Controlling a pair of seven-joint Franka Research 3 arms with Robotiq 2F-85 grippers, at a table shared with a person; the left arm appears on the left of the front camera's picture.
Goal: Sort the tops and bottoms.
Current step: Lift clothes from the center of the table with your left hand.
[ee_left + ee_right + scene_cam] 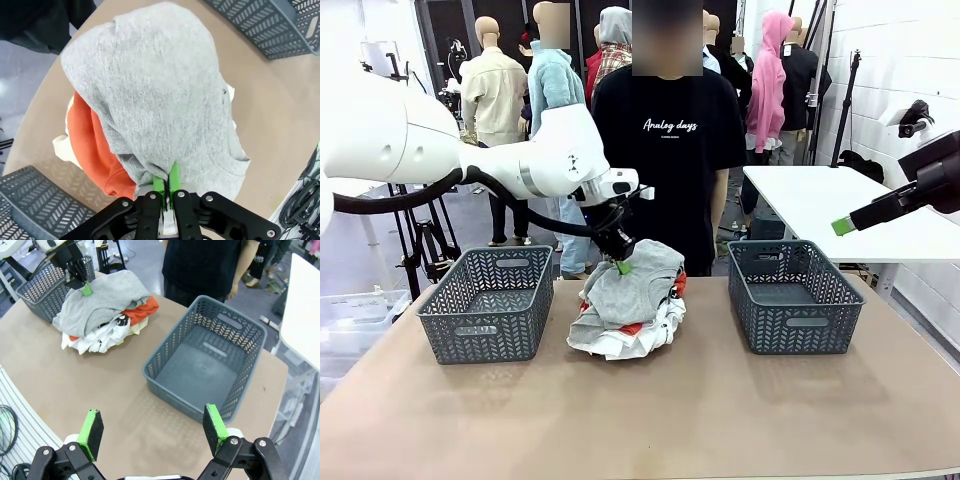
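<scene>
My left gripper, angled down over the pile, pinches the grey garment; my right gripper hangs raised, jaws wide.

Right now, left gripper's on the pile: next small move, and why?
Probably lift the left gripper straight up. Its jaws are shut on a fold of the grey garment, which lies draped over the orange T-shirt; raising it should peel it free and show whether it is a top or bottom.

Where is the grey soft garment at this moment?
In the front view, the grey soft garment tops the central clothes pile, between the left grey plastic basket and the right grey plastic basket; the fingers of the left gripper pinch its edge.
</scene>
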